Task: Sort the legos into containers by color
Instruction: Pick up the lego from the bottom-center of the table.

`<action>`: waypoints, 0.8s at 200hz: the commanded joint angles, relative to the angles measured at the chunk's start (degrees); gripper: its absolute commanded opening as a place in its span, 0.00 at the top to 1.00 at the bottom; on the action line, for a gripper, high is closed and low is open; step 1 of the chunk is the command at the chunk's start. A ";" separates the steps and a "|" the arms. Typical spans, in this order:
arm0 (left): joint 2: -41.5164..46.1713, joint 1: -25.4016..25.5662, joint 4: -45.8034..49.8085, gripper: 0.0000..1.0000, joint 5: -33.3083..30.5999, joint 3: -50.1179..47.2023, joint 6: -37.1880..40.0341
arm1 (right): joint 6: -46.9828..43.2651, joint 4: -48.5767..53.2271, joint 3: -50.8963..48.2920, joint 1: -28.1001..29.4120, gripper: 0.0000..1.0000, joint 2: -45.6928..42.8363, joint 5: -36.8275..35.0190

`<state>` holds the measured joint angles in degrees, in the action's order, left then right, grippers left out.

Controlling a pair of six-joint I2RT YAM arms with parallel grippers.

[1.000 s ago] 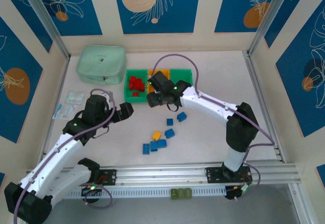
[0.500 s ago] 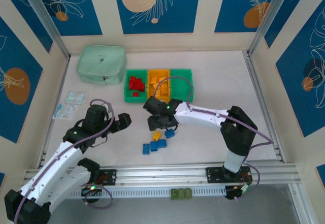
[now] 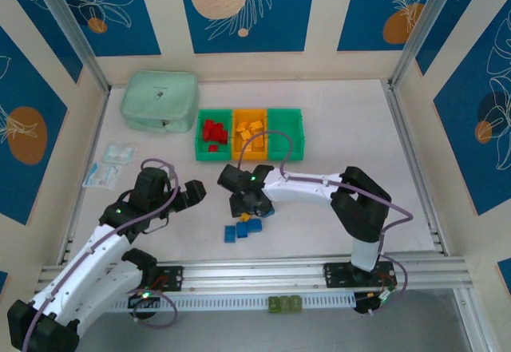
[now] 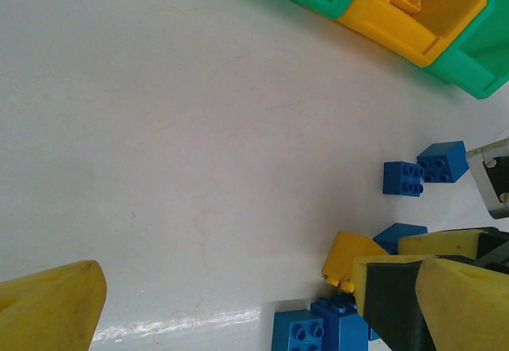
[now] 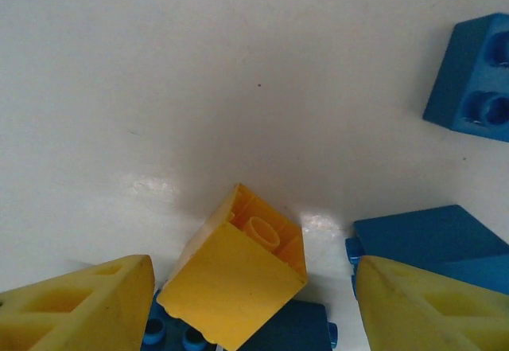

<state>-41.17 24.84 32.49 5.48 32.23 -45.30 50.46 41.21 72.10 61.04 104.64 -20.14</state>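
One small yellow plastic brick point(image 5: 238, 279) lies askew between your right gripper's point(image 5: 253, 265) parted jaws, unclamped, just nearward of the orange-yellow plastic bin point(image 3: 250, 132); your left gripper point(image 3: 196, 192), wide apart, hangs farther off.

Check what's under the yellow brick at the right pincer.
The yellow brick rests tilted on blue lego showing either side; whether one or two bricks is covered.

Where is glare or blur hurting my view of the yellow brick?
Right wrist: yellow brick sharp, small glare spots on the table beside it, fingers slightly soft. Left wrist: glare streak on the table at the bottom, finger blurred. Top external: even light, no glare.
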 commanded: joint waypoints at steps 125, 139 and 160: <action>3.20 -0.93 3.54 0.01 -3.48 0.40 -0.45 | -1.93 -0.43 7.08 0.75 0.53 8.89 1.99; 3.24 -1.02 3.61 0.01 -3.54 0.45 -0.40 | -2.16 -0.51 6.88 0.59 0.58 8.87 1.95; 3.20 -1.02 3.46 0.01 -3.46 0.56 -0.40 | -2.78 -0.69 6.59 0.54 0.62 8.12 1.79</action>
<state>-38.68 24.58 35.03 2.90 32.12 -45.63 48.27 39.90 77.67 61.76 112.79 -19.00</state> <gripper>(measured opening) 0.993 0.393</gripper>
